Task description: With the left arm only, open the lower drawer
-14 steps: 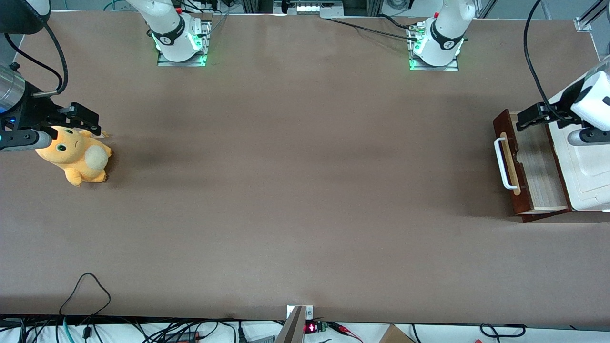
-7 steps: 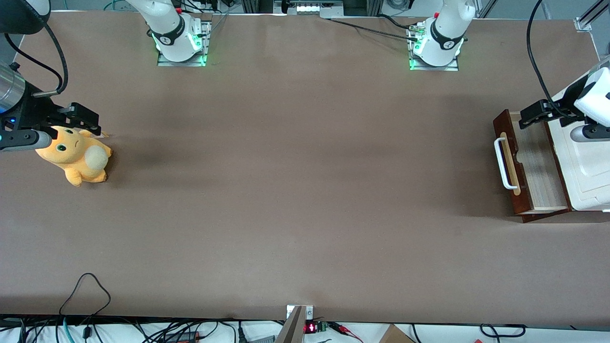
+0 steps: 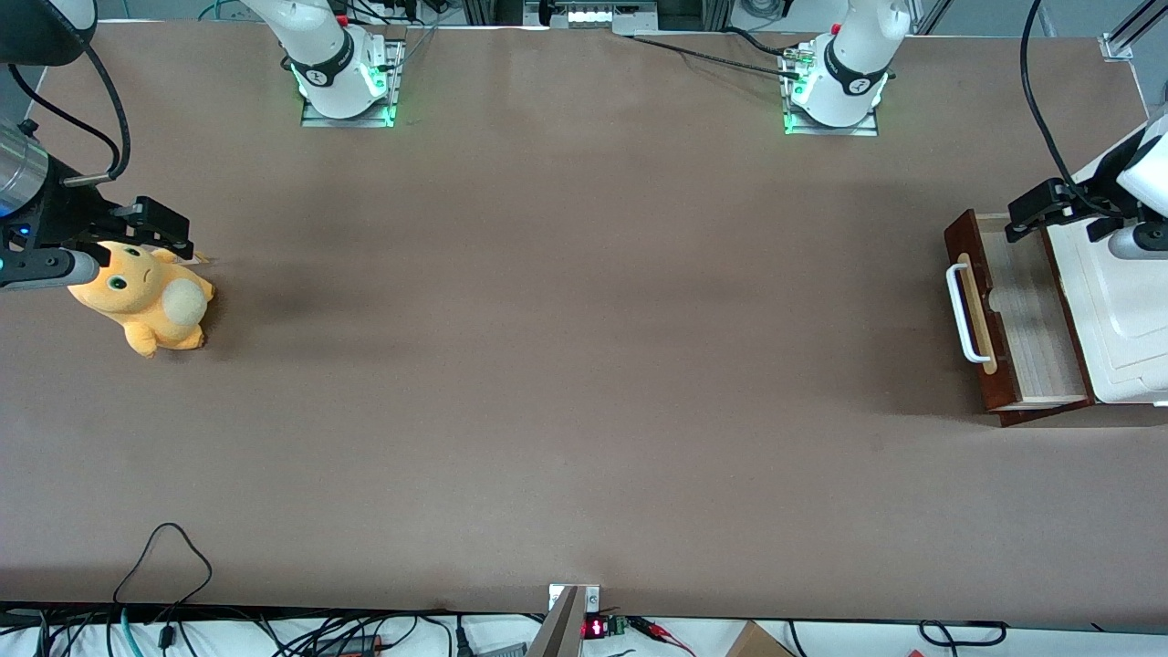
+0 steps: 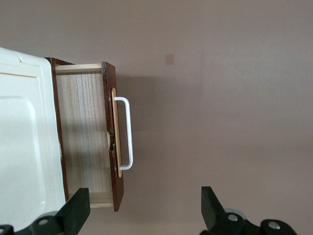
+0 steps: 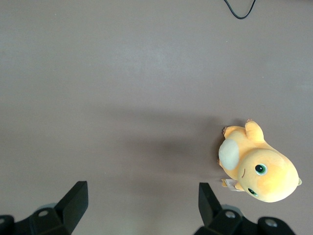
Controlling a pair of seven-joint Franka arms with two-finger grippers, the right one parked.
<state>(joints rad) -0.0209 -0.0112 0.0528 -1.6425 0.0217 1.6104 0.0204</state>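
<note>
While the lower drawer (image 3: 1017, 319) stands pulled well out of its cabinet (image 3: 1127, 310) at the working arm's end of the worktop (image 3: 584, 365), its pale wood interior is exposed and nothing is seen in it. The white bar handle (image 3: 963, 313) on the drawer front is not gripped by anything. The left arm (image 3: 1145, 182) is seen above the cabinet's white top, and its end effector (image 3: 1036, 214) hangs above the drawer corner farthest from the front camera, clear of the handle. In the left wrist view the end effector (image 4: 142, 215) is spread wide with nothing between its fingers (image 4: 76, 210), and the drawer (image 4: 85, 134) and handle (image 4: 124, 132) lie well below it.

Task judged essentially done (drawer open, grip released).

Risks noted from this state:
- A low sweep of the fingers across the drawer's upper edge or the front panel could knock the drawer back in or skew it on its runners, since the end effector sits directly over one corner.
- The black cable (image 3: 1040, 100) hanging near the cabinet could snag on the drawer front if the arm is swung low toward the table's middle.
- How much travel remains on the runners cannot be told; a further pull could draw the drawer right out.
</note>
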